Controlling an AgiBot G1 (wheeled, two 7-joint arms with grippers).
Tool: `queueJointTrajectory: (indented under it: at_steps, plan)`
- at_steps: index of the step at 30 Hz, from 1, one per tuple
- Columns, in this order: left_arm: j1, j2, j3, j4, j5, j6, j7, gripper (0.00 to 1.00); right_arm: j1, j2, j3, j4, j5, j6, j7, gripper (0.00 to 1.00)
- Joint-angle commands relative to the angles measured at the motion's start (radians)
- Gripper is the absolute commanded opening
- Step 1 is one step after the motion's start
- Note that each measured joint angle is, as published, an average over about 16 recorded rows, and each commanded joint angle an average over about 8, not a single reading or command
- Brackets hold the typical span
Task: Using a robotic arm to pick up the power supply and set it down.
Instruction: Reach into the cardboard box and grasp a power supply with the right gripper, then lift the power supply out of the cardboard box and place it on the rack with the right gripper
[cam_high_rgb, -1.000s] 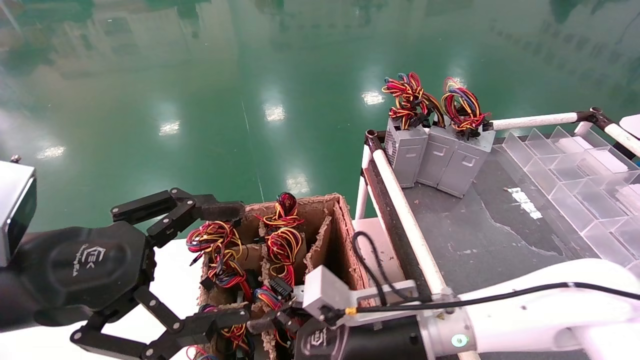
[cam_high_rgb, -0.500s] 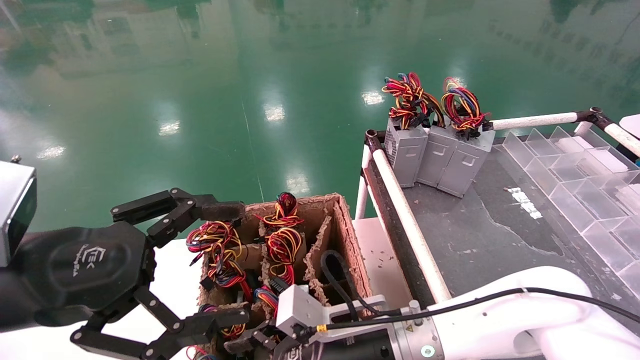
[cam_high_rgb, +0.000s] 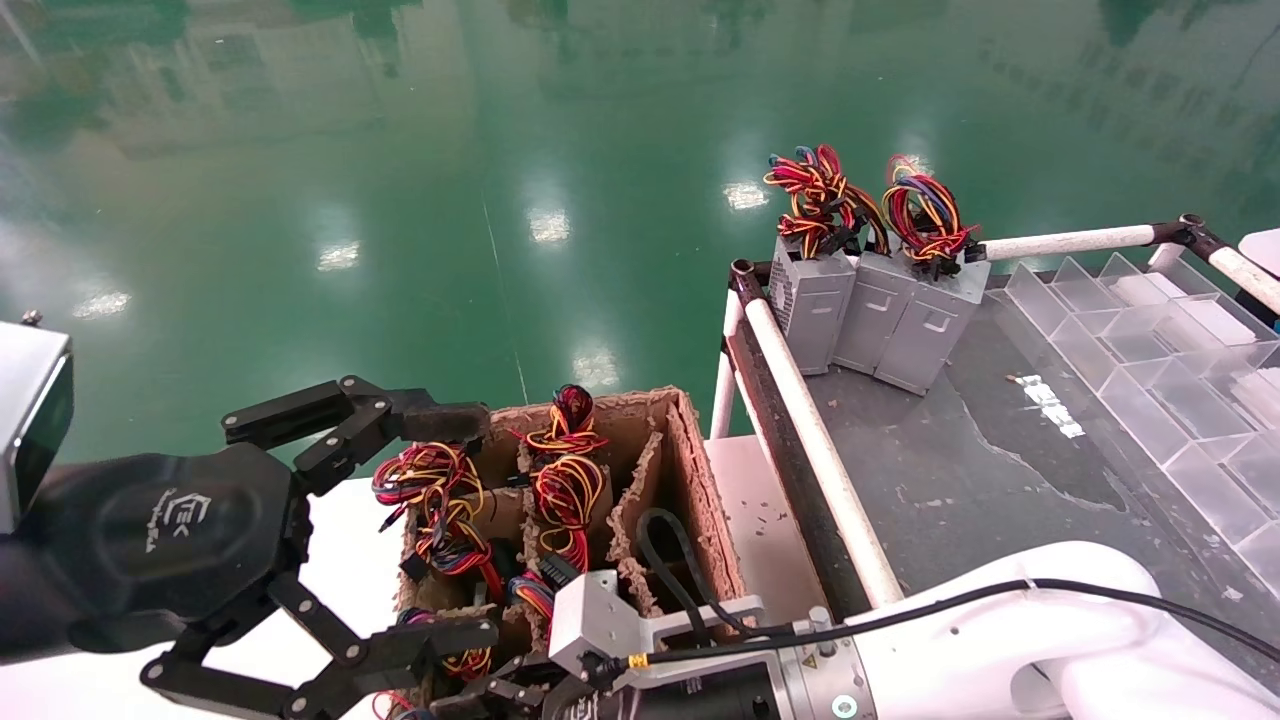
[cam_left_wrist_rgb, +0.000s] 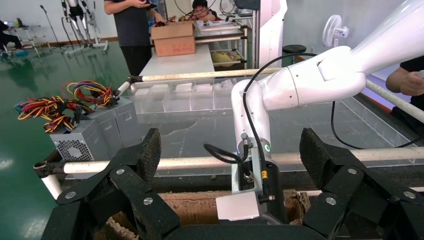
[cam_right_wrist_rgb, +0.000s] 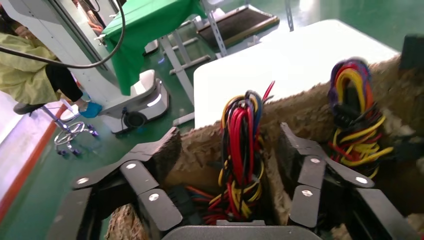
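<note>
Power supplies sit sunk in a brown pulp box (cam_high_rgb: 700, 480), showing only their red, yellow and black wire bundles (cam_high_rgb: 565, 480). My right gripper (cam_high_rgb: 495, 692) hangs over the box's near end. In the right wrist view my right gripper (cam_right_wrist_rgb: 227, 147) is open, its fingers (cam_right_wrist_rgb: 167, 150) on either side of one wire bundle (cam_right_wrist_rgb: 242, 150) without touching it. The metal body below that bundle is hidden. My left gripper (cam_high_rgb: 470, 530) hovers open and empty beside the box's left side. In the left wrist view my left gripper (cam_left_wrist_rgb: 232, 155) faces the right arm's wrist.
Three silver-grey power supplies (cam_high_rgb: 870, 310) stand upright at the back of the dark grey table (cam_high_rgb: 960, 470). A white rail (cam_high_rgb: 810, 430) edges that table beside the box. Clear plastic dividers (cam_high_rgb: 1150, 370) fill the table's right side. A second bundle (cam_right_wrist_rgb: 357, 115) fills the adjoining compartment.
My right arm has moved slightly left and down, keeping its gripper and white camera block over the box's near end. The left gripper has stayed still.
</note>
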Motion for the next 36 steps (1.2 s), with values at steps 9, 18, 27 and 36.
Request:
queueJointTrajectory:
  at_steps: [9, 18, 27, 36]
  plan:
    - [0.000, 0.000, 0.000, 0.000, 0.000, 0.000, 0.000, 1.00, 0.002, -0.002, 0.001, -0.033, 0.001, -0.003, -0.030, 0.00]
    - [0.000, 0.000, 0.000, 0.000, 0.000, 0.000, 0.000, 1.00, 0.004, -0.007, 0.003, -0.064, 0.005, -0.003, -0.045, 0.00]
    - [0.000, 0.000, 0.000, 0.000, 0.000, 0.000, 0.000, 1.00, 0.003, -0.009, 0.011, -0.084, 0.023, -0.020, -0.069, 0.00]
    - [0.000, 0.000, 0.001, 0.000, 0.000, 0.000, 0.000, 1.00, -0.019, 0.009, 0.035, -0.091, 0.080, -0.047, -0.080, 0.00]
